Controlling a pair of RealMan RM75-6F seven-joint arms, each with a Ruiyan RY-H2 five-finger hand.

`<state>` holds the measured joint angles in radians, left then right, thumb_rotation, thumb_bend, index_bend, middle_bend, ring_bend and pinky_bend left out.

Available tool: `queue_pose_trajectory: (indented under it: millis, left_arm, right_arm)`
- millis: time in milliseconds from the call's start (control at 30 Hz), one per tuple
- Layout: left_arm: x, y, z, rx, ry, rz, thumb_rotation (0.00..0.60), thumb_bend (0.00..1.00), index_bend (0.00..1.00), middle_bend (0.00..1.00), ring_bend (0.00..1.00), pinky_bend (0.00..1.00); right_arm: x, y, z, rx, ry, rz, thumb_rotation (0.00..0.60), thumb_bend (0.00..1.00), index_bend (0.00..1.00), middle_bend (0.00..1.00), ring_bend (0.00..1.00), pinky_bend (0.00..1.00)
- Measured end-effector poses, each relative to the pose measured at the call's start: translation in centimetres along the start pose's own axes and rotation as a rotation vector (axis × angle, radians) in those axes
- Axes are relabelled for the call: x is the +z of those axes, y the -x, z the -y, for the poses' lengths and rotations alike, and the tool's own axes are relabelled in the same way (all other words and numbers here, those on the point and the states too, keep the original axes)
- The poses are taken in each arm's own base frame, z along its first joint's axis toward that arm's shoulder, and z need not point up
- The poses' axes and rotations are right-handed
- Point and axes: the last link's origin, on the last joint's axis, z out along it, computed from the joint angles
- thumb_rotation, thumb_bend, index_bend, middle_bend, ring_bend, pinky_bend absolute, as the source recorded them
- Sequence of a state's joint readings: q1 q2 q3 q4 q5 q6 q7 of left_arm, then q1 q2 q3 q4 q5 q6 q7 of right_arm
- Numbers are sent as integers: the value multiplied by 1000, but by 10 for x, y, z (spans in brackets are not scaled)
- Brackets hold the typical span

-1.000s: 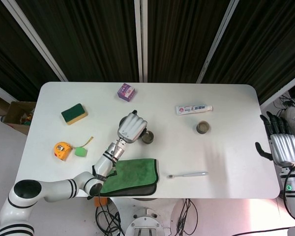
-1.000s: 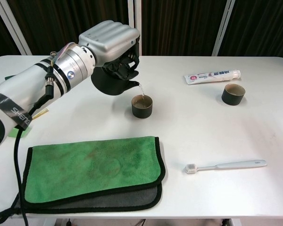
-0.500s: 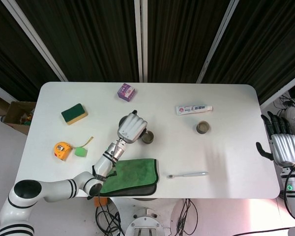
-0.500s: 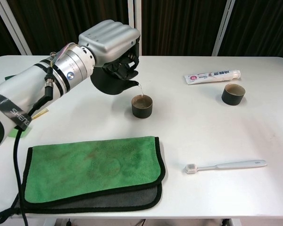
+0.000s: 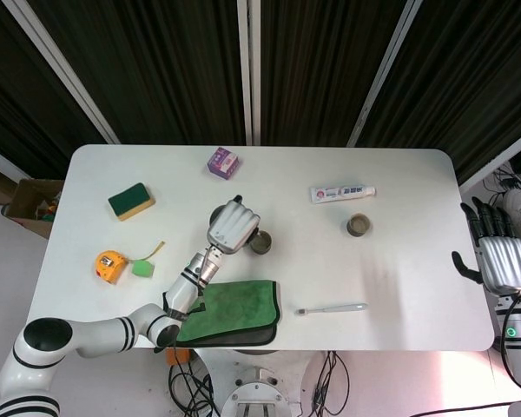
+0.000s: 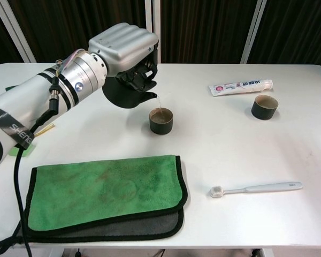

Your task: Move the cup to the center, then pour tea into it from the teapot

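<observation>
The cup [image 6: 161, 120] sits near the middle of the table [image 6: 246, 214], and tea is in it. A thin stream drops into it from the teapot [image 6: 125, 92], tipped just at its ten o'clock. The left hand [image 6: 125, 45] wraps tight around the teapot. Since a second ago almost nothing has moved; the pour just goes on, so the cup looks close to full. The right hand [image 5: 499, 261] hangs off the table at three o'clock, fingers apart, holding nothing.
</observation>
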<state>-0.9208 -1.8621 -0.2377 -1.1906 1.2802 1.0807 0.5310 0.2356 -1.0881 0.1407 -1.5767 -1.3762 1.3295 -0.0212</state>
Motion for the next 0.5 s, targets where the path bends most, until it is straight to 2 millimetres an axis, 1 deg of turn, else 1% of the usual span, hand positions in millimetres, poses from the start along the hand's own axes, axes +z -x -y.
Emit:
queue_pose_trajectory:
  millis: [233,500]
  left_arm:
    - [0,0,0,-3,-3,0,600,345,1000,1000,1000,463]
    - [-1,0,0,-104,-28,23,600,343,1000,1000,1000,463]
  right_arm:
    - [0,0,0,1,1,0,600,329,0,0,0,0]
    - [1,1,0,0,3,3,600,329,0,0,0,0]
